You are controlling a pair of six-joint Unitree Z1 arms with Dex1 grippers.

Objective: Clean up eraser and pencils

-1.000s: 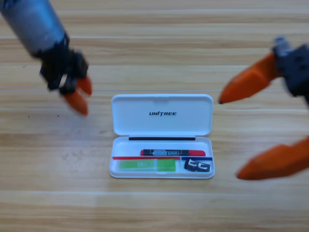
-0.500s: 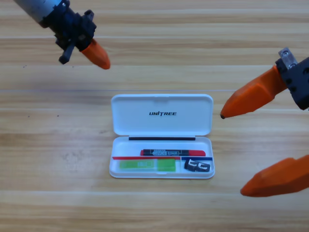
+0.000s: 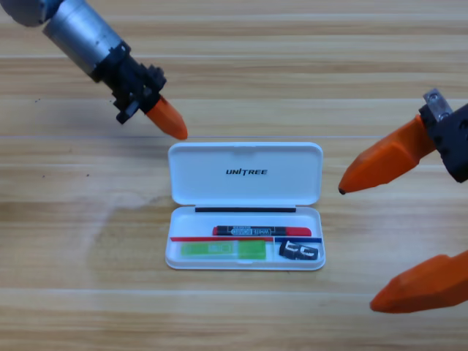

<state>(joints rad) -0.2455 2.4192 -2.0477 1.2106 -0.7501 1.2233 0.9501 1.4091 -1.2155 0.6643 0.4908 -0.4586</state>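
Observation:
The white Unitree case (image 3: 212, 189) lies open at the table's middle, its lid folded back. In its tray lie the red pencil (image 3: 252, 230), the light green pencil (image 3: 223, 250) in front of it, and the black eraser (image 3: 298, 251) at the front right. My left gripper (image 3: 174, 129) comes in from the upper left with its orange jaws together. Its tip hangs just off the lid's far left corner and holds nothing. At the right edge my right gripper (image 3: 356, 249) shows large and open, beside the case and apart from it.
The wooden table (image 3: 88, 278) spreads around the case on all sides. The left arm's grey forearm (image 3: 77, 29) crosses the upper left corner. The right gripper's black body (image 3: 453, 139) is cut off by the right edge.
My left gripper has swung down and to the right, from the upper left toward the lid's far left corner. The right gripper has barely shifted. The case's contents have not moved.

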